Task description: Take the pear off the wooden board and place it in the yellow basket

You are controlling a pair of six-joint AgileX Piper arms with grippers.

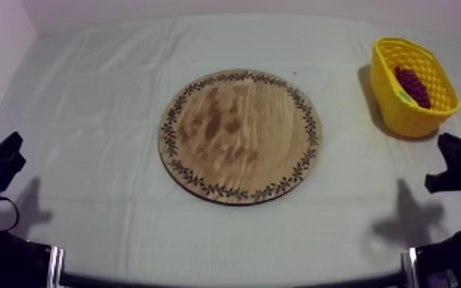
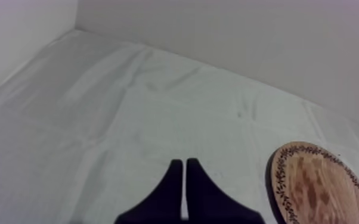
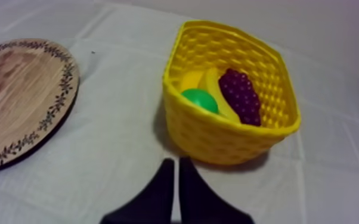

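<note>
Closed right end effector (image 3: pixel 176 162) faces basket (image 3: pixel 229 136): grapes (image 3: pixel 241 95), perhaps pear (image 3: pixel 200 99) inside.

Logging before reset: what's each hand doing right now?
Left hand: closed, holding nothing.
Right hand: closed, holding nothing.

wooden board (image 1: pixel 240 136) 1 | yellow basket (image 3: pixel 217 136) 1 | grapes (image 3: pixel 241 95) 1 | banana (image 3: pixel 210 82) 1 | pear (image 3: pixel 198 99) 1

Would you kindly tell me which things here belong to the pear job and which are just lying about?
Job: yellow basket; pear, already inside it; wooden board, bare.
Lying about: grapes and banana, both in the basket beside the pear.
</note>
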